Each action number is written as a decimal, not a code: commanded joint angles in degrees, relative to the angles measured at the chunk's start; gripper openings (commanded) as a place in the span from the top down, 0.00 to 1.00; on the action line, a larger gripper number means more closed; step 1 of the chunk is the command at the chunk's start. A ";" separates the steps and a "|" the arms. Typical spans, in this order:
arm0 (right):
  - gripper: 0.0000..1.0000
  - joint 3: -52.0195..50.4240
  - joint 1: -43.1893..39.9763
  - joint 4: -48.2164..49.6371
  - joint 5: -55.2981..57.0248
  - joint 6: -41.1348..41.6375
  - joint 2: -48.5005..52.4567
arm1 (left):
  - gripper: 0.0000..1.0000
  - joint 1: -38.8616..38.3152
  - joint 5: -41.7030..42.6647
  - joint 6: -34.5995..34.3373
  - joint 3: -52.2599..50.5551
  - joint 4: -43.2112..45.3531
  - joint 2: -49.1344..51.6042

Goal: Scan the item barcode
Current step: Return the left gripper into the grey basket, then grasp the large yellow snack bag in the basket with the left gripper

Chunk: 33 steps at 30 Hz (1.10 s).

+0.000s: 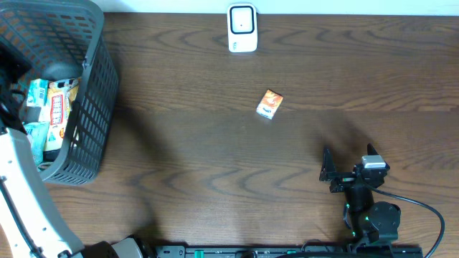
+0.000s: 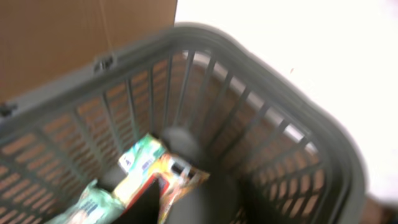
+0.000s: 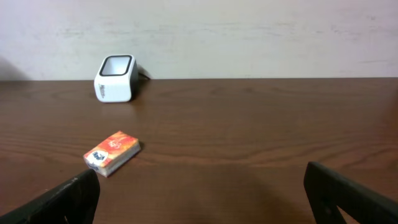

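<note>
Small orange box (image 3: 112,152) lies flat on the counter (image 1: 179,165), ahead and left of the right gripper (image 1: 349,159), well apart. That gripper's jaws are spread wide with nothing between them. Box long axis runs diagonal, far end swung to the gripper's right. Orange top, pale sides, dark print at the near end. White scanner (image 3: 115,78) sits farther ahead, beyond the box. Left gripper (image 2: 177,202) is down in the grey basket (image 1: 93,107) over packets (too blurred, cannot tell its jaws).
</note>
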 commanded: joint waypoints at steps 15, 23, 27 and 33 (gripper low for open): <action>0.01 -0.15 -0.35 -0.22 0.46 -0.07 -0.07 | 0.02 0.09 0.92 23.54 -1.92 -5.95 25.09; 0.01 -0.15 -0.35 -0.22 0.46 -0.07 -0.07 | 0.02 -1.14 -4.57 27.85 -1.92 -3.93 31.50; 0.01 -0.15 -0.35 -0.22 0.46 -0.07 -0.07 | 0.02 -1.42 -5.51 28.22 -1.95 -2.64 34.53; 0.01 -0.15 -0.35 -0.22 0.46 -0.07 -0.07 | 0.16 -1.46 -5.55 29.88 -1.97 -2.12 37.33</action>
